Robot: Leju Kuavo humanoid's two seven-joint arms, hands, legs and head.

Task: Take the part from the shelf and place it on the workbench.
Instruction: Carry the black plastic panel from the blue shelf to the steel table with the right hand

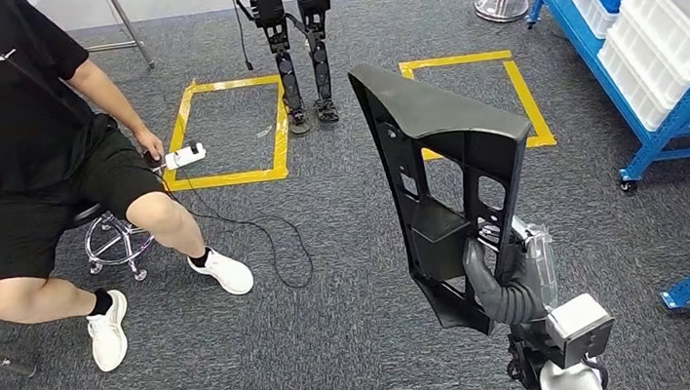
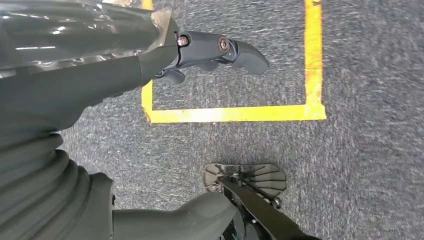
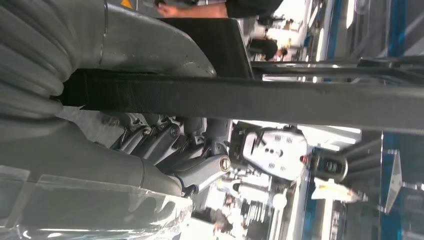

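Floor: grey carpet (image 1: 359, 350) lies under us, marked with squares of yellow tape (image 1: 179, 135), and no counter is visible ahead.
Shelving: blue racks (image 1: 675, 108) with white bins (image 1: 683, 9) stand off to the side of our right hand.
Part: we carry a long black moulded panel (image 1: 437, 175) with cut-out windows and a broad, slanted upper end.
Part's axis: it stands nearly upright, rising from our right hand and leaning a little towards our left side.
Right hand: our right hand (image 1: 513, 279) grips the panel near its lower end, thumb wrapped over the near edge of a window; the right wrist view shows the thumb lying along a dark bar of the panel, with the fingers (image 3: 200, 170) on the bar's other side.
Left hand: our left hand (image 2: 165, 60) hangs over the carpet beside our foot (image 2: 245, 177), holds nothing, and its fingers look only loosely bent rather than closed.
Nearer arm: the right one, since it alone has the panel; the left is well apart from it.
Bystanders: a seated person (image 1: 24, 163) holds a small white device (image 1: 185, 156), and another robot's legs (image 1: 299, 43) stand beyond the tape.
Step, as we judge it: shelf pick done, carrying phase, placing not yet done.
Coming move: we think it turns on tipping that tall axis down flat once the counter comes into sight.
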